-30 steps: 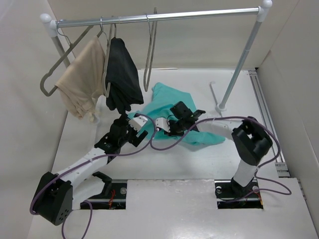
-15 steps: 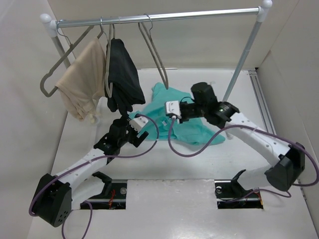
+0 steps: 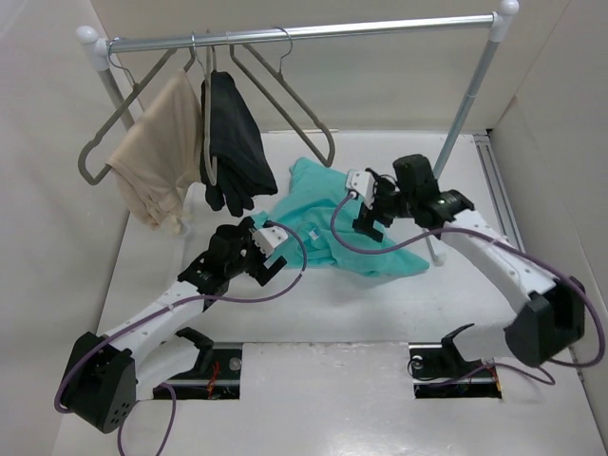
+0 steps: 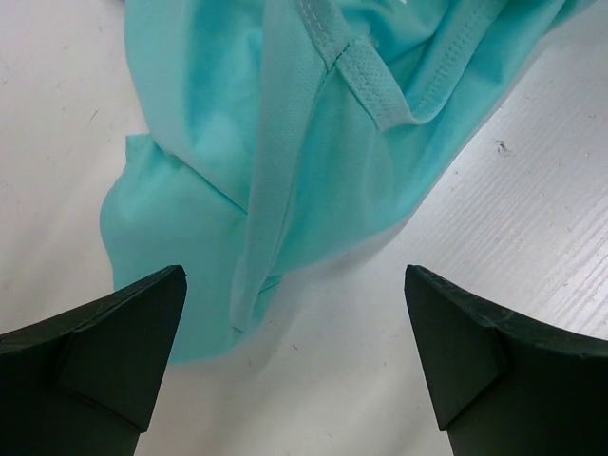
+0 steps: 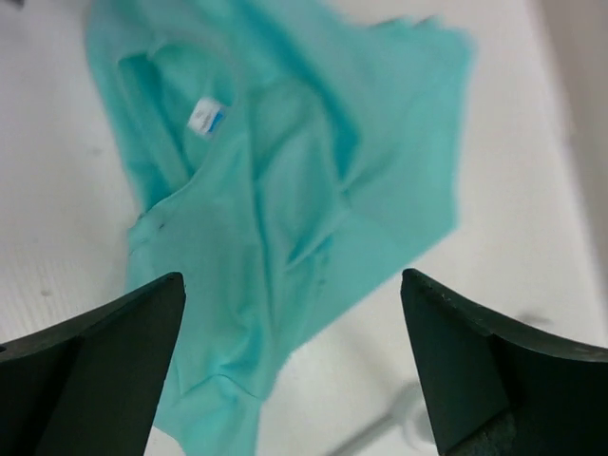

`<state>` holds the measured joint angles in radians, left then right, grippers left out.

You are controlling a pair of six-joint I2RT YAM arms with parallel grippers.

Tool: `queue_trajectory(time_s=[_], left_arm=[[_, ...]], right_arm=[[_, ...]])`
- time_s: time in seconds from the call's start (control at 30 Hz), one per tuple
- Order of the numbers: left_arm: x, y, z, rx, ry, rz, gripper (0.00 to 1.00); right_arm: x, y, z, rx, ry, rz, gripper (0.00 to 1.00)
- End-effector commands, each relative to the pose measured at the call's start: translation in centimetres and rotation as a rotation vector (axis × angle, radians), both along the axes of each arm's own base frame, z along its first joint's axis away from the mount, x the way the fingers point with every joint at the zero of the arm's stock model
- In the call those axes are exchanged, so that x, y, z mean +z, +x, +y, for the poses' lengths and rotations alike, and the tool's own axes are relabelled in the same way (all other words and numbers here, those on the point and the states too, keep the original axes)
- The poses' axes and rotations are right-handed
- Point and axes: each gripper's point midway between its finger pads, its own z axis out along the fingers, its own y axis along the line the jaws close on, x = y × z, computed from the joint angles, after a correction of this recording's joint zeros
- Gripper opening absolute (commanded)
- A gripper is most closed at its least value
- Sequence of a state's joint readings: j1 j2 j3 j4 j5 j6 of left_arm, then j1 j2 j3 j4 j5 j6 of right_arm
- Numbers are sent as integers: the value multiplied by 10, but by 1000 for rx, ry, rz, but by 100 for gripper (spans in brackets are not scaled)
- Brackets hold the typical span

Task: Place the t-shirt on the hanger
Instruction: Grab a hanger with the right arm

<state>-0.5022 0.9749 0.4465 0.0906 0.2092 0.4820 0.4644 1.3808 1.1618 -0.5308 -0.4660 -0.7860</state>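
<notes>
The right arm (image 3: pixel 494 261) has swung out since a second ago: the right gripper (image 3: pixel 369 220) has risen and opened above the t-shirt (image 3: pixel 313 195). The hanger (image 3: pixel 329 152) was edge-on a second ago and half turned half a second ago. It now shows its whole triangle, its low corner just up and left of the right gripper and apart from it. The left arm (image 3: pixel 161 313) has barely shifted. The left gripper (image 3: pixel 269 249) still hovers at the t-shirt's near-left corner.

Counted: one rack (image 3: pixel 304 31), two arms, three garments, three hangers, two grippers. The beige garment (image 3: pixel 157 142) and the black garment (image 3: pixel 233 142) hang draped well behind the left gripper. The t-shirt lies crumpled on the table between the two grippers.

In the left wrist view the left gripper (image 4: pixel 294 285) has its fingers spread wide, with a folded hem of the t-shirt (image 4: pixel 285 142) beneath the gap. In the right wrist view the right gripper (image 5: pixel 290 285) is likewise spread wide and holds nothing, above the t-shirt (image 5: pixel 285 171), whose white tag (image 5: pixel 203 116) shows at the neck.
</notes>
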Motion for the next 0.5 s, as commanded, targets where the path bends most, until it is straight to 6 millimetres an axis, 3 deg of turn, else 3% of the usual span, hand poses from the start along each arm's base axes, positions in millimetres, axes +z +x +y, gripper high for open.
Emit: queue_trajectory(time_s=[0.0, 0.03, 0.07, 0.17, 0.2, 0.3, 0.33, 0.4, 0.47], left_arm=[[14, 4, -8, -38, -21, -38, 97], [16, 5, -9, -38, -26, -48, 97], [14, 5, -8, -43, -19, -54, 97], [16, 7, -9, -50, -16, -70, 97], [13, 7, -7, -42, -11, -71, 97], [13, 7, -7, -46, -5, -76, 97], [9, 5, -6, -47, -1, -68, 97], [6, 5, -5, -53, 8, -74, 97], [5, 5, -4, -58, 13, -82, 97]], right_arm=[[129, 5, -13, -154, 168, -256, 100], [151, 1, -17, -166, 198, -300, 100], [193, -11, -14, -143, 258, -388, 100], [238, -29, -9, -113, 317, -452, 100], [267, -43, 0, -68, 366, -498, 100], [316, -73, 27, 77, 502, -571, 100], [345, -84, 30, 88, 580, -595, 100], [389, -89, 35, 72, 700, -663, 100], [421, -97, 61, 122, 817, -667, 100]])
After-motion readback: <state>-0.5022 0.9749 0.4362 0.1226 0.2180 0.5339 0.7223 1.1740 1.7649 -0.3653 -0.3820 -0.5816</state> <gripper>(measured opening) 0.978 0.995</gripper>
